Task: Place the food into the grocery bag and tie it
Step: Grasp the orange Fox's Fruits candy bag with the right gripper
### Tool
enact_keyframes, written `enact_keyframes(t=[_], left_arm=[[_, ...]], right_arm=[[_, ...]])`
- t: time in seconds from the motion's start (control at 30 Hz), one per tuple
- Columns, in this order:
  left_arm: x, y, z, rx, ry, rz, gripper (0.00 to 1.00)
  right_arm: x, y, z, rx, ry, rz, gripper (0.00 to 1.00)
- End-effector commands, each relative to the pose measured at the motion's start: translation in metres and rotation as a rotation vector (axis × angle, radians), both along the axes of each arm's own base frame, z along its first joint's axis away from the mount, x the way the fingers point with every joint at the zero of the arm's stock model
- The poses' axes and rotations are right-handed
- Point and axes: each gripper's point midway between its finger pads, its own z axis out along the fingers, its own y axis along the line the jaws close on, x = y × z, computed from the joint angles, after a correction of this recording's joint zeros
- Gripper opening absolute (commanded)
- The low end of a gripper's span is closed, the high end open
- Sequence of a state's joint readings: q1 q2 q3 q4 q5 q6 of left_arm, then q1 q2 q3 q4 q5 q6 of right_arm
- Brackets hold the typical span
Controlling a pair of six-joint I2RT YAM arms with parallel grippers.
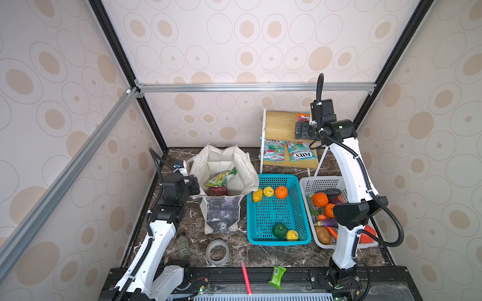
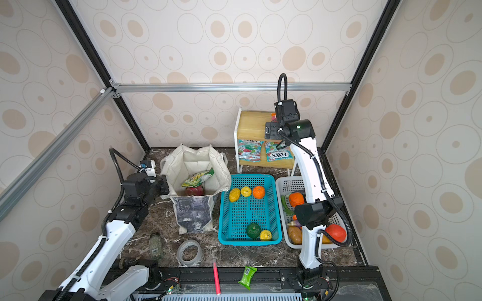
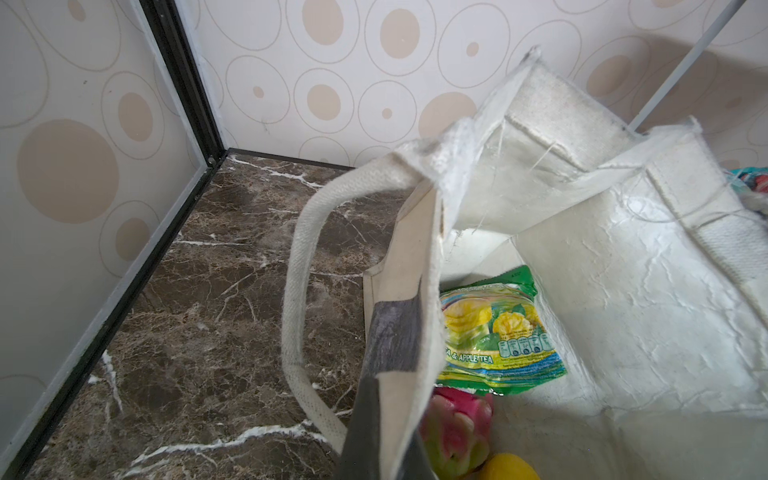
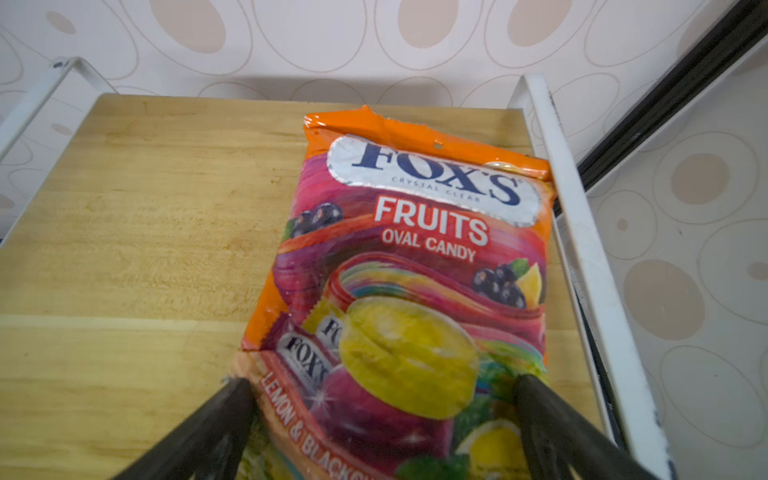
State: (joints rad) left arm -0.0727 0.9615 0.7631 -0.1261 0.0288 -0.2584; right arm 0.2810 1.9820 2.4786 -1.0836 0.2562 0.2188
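The bag (image 1: 223,213) stands open left of centre in both top views, holding a green packet (image 1: 221,177), a dragon fruit (image 1: 216,191) and a yellow fruit (image 3: 511,467). The left gripper (image 1: 195,187) is clamped on its left rim. Rightward, the teal basket (image 1: 276,242) holds yellow, orange and green fruits (image 1: 268,191); the white basket (image 1: 313,183), mixed vegetables (image 1: 320,200). Upper right, the right gripper (image 4: 386,415), jaws spread, straddles an orange packet (image 4: 415,249) on the shelf (image 4: 145,228).
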Motion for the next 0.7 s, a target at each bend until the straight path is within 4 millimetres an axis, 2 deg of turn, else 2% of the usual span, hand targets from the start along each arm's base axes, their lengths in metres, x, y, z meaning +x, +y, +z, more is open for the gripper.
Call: enact_keyframes(t=[0.0,0.17,0.33,0.5,0.67], left_arm=[[0.004,0.000,0.017,-0.008,-0.043,-0.001,0.00],[0.004,0.000,0.017,-0.008,-0.043,0.000,0.00],[0.003,0.000,0.017,-0.012,-0.046,-0.003,0.00],[0.003,-0.001,0.018,-0.014,-0.047,-0.006,0.00],[0.003,-0.001,0.018,-0.012,-0.047,-0.005,0.00]], right_arm=[[-0.009,0.021,-0.015,0.058,0.071,0.101,0.98],[-0.013,0.041,-0.013,0.048,0.057,0.153,0.97],[-0.019,0.064,0.005,0.019,0.008,0.179,0.98],[-0.022,0.069,0.026,0.092,-0.040,0.180,0.99],[-0.042,0.066,0.055,0.170,-0.096,0.179,1.00]])
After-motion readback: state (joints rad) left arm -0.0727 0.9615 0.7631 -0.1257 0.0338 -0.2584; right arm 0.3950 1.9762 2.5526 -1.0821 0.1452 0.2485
